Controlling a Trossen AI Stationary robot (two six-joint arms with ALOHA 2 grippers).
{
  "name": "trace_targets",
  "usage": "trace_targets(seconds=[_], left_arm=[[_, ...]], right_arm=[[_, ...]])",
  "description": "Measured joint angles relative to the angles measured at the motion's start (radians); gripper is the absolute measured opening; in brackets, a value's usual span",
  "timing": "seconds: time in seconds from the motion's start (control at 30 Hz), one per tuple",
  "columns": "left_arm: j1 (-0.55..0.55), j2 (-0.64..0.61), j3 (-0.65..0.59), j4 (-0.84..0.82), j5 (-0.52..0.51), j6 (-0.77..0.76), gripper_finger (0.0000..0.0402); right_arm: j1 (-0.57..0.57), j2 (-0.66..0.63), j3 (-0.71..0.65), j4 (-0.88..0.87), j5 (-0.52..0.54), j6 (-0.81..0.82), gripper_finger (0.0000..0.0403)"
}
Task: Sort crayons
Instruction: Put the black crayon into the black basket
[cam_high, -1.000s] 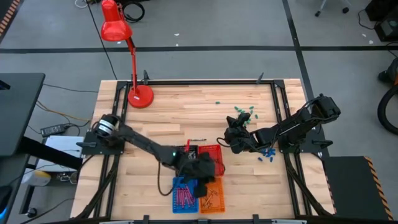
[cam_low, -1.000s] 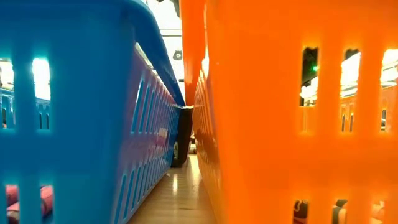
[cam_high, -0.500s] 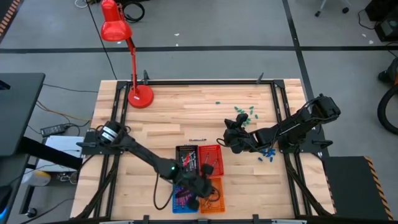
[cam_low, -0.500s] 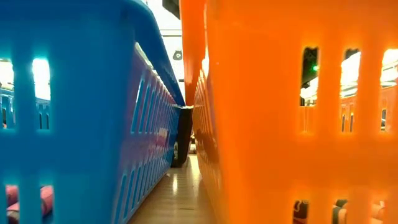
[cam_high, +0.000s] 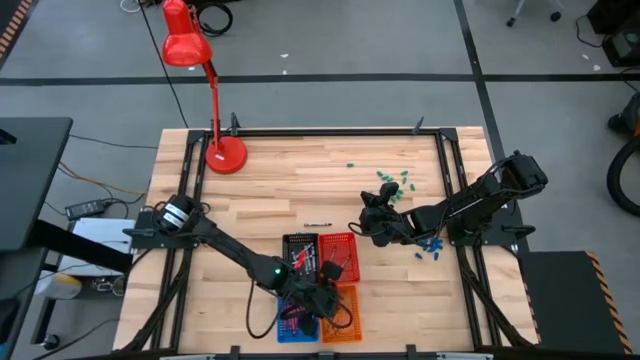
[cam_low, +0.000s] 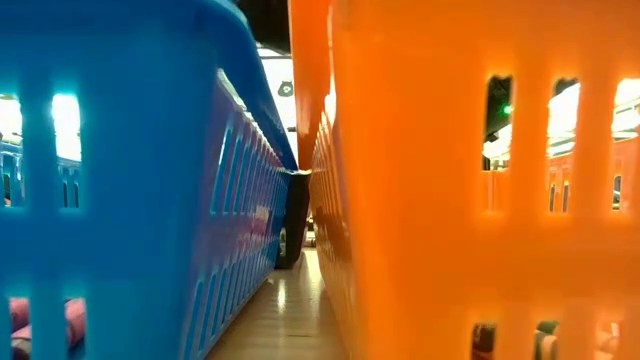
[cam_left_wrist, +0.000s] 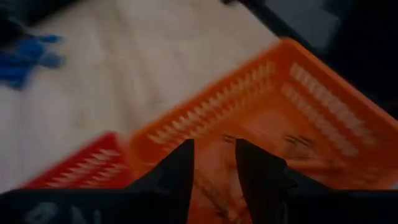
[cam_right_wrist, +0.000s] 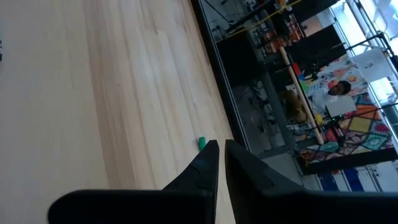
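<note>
High view gives me the left arm stretched diagonally from its base at the table's left edge toward the near edge, its left gripper (cam_high: 322, 303) hanging over the seam between the blue basket (cam_high: 290, 318) and the orange basket (cam_high: 345, 318), just in front of the black basket (cam_high: 299, 250) and red basket (cam_high: 340, 250). My left wrist view shows what the overhead cannot: the two dark fingers (cam_left_wrist: 180, 171) stand parted with nothing between them, pointing into the orange basket (cam_left_wrist: 323, 118), where thin crayons (cam_left_wrist: 297, 142) lie on its floor. Maroon crayons (cam_high: 293, 315) fill the blue basket in the high view. The right arm waits folded near the table's right side, its right gripper (cam_high: 372, 222) well above the wood, fingers pinched together and holding nothing in the right wrist view (cam_right_wrist: 219, 155), with one green piece (cam_right_wrist: 201, 143) just ahead of the tips. The low view only shows the blue wall (cam_low: 130, 180) and orange wall (cam_low: 450, 180) with a narrow strip of table between them. The wide middle of the table (cam_high: 290, 180) lies bare up to the red lamp (cam_high: 205, 90) but for a thin pen-like piece just behind the baskets and a lone green piece farther back.
</note>
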Motion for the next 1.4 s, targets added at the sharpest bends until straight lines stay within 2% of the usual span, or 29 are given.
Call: trace_targets(seconds=[0.13, 0.27, 0.37, 0.47, 0.57, 0.63, 0.87, 1.13, 1.4], left_arm=[[0.001, -0.061, 0.000, -0.025, -0.177, 0.006, 0.0129], [0.026, -0.122, 0.001, -0.131, -0.382, -0.011, 0.0118], [0.085, -0.154, 0.001, -0.244, -0.426, -0.133, 0.0116], [0.168, -0.157, 0.001, -0.370, -0.356, -0.260, 0.0116], [0.261, -0.157, 0.000, -0.436, -0.179, -0.299, 0.0116], [0.320, -0.157, 0.000, -0.464, -0.090, -0.301, 0.0116], [0.483, -0.149, 0.001, -0.492, 0.110, -0.212, 0.0116], [0.563, -0.069, 0.001, -0.512, 0.146, -0.090, 0.0117], [0.558, -0.010, 0.000, -0.492, 0.152, -0.040, 0.0146]], right_arm=[[0.000, 0.000, 0.000, -0.001, 0.001, 0.000, 0.0034], [0.000, 0.000, 0.000, -0.003, 0.000, 0.000, 0.0034], [0.000, 0.000, 0.000, -0.004, -0.003, 0.001, 0.0034], [0.000, 0.000, 0.000, -0.001, -0.018, 0.004, 0.0034], [0.000, 0.000, 0.000, 0.000, -0.033, 0.004, 0.0034], [0.000, 0.000, 0.000, 0.000, -0.033, 0.004, 0.0034], [0.000, 0.000, 0.000, 0.002, -0.051, 0.005, 0.0034], [0.000, 0.000, 0.000, 0.036, -0.137, 0.004, 0.0034], [-0.004, 0.000, 0.000, 0.035, -0.137, 0.003, 0.0034]])
